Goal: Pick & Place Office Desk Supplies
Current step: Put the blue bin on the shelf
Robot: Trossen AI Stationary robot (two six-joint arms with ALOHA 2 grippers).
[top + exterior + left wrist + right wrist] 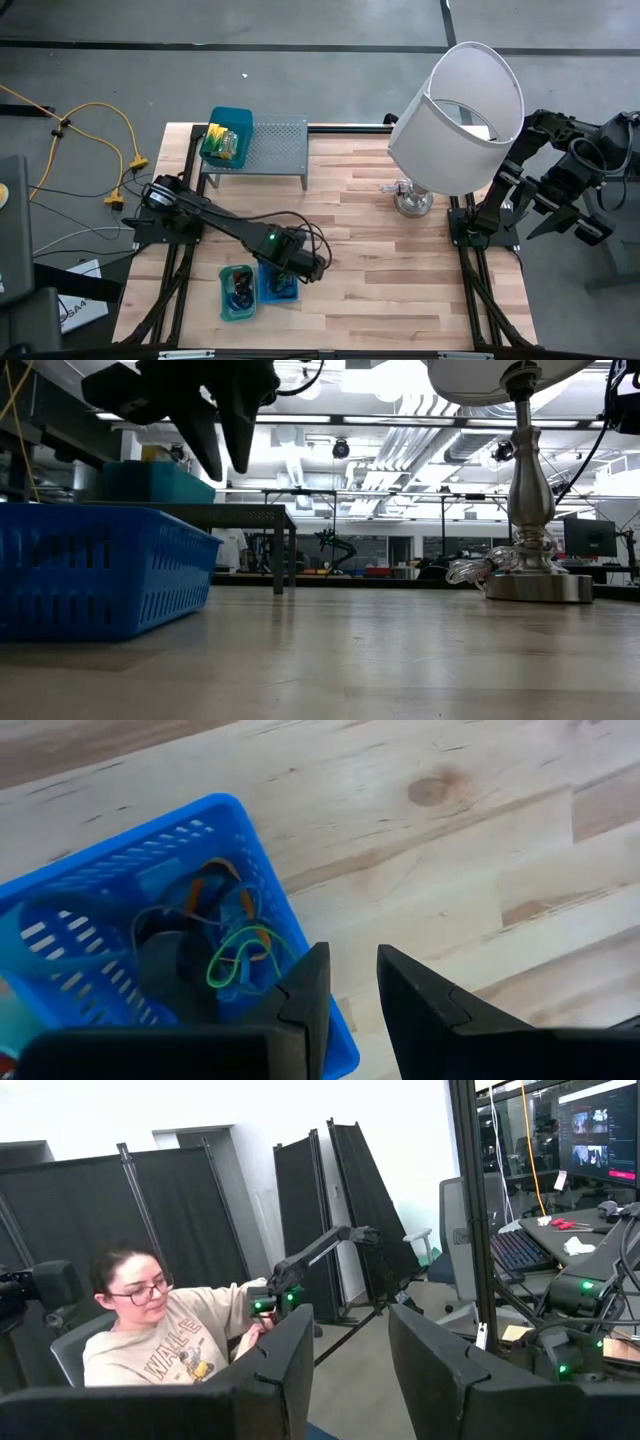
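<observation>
Wooden table (400, 260), seen from above, with the white-shaded lamp (455, 115) standing on its base toward the right side and the grey perforated rack (270, 148) toward the far left, a teal bin (228, 135) of yellow-green packets (220, 140) resting on the rack's left end. Near the front left edge sit two small trays side by side: a teal tray (237, 292) and, touching it on the right, a blue slotted basket (120, 870). The office desk supplies in the basket (215, 935) form a tangle of black loops, a green band and orange and blue pieces. The left gripper (350, 990) hovers above the basket's near corner, its fingers parted by a narrow gap with nothing visible between them. The right gripper (350, 1370) waits off the table's right edge, raised and facing the room where a person sits; its fingers stand moderately apart and empty. Likely hazards, by judgement: one finger overhangs the basket wall, so a straight descent could strike the rim and shove or tip the light basket against the teal tray; the bands are interlaced, so a grasp on one may drag several out together. Open room is ample: bare wood stretches from the basket rightward to the lamp base, and the front right of the table is free, whereas the rack legs and the overhanging lampshade limit high passes at the back.
</observation>
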